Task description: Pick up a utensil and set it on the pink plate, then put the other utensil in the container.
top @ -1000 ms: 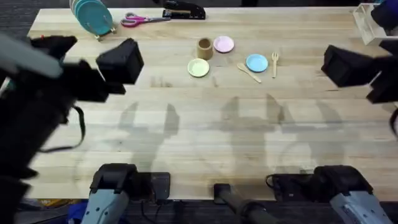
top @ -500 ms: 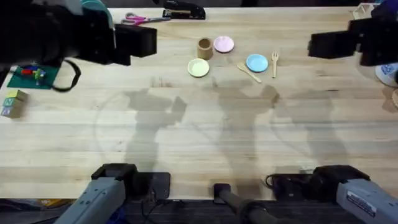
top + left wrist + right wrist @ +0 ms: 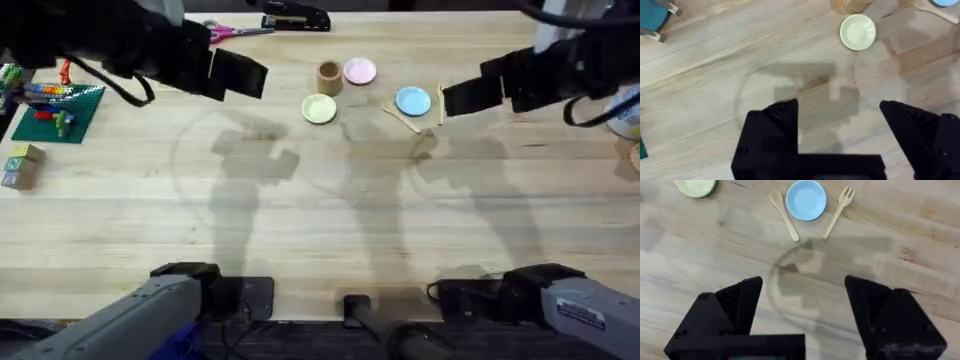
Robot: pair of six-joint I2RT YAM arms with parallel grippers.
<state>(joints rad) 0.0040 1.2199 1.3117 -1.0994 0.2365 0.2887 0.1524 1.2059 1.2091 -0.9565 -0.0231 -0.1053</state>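
Currently nothing is grasped. The right gripper (image 3: 802,315) hangs above the worktop (image 3: 330,220), jaws spread wide and empty, aimed toward the utensil pair. In the right wrist view the wooden spoon (image 3: 783,214) lies flat just beside one side of the light blue plate (image 3: 806,199), and the wooden fork (image 3: 838,211) lies just beside the other, tines pointing away from the camera. Both rest on bare wood, apart from each other, so either could be taken without disturbing the other.

Overhead, the pink plate (image 3: 360,71) sits at the far side of the group, with the container (image 3: 329,76) upright just beside it and the pale yellow-green plate (image 3: 319,108) nearer the arms. Both targets look empty.

The left gripper (image 3: 840,130) is also wide open and empty, hovering over bare worktop short of the yellow-green plate.

Judgement: approach phase; neither placement done. The right arm is better placed for the spoon. Thin flat handles may slip from the jaws.
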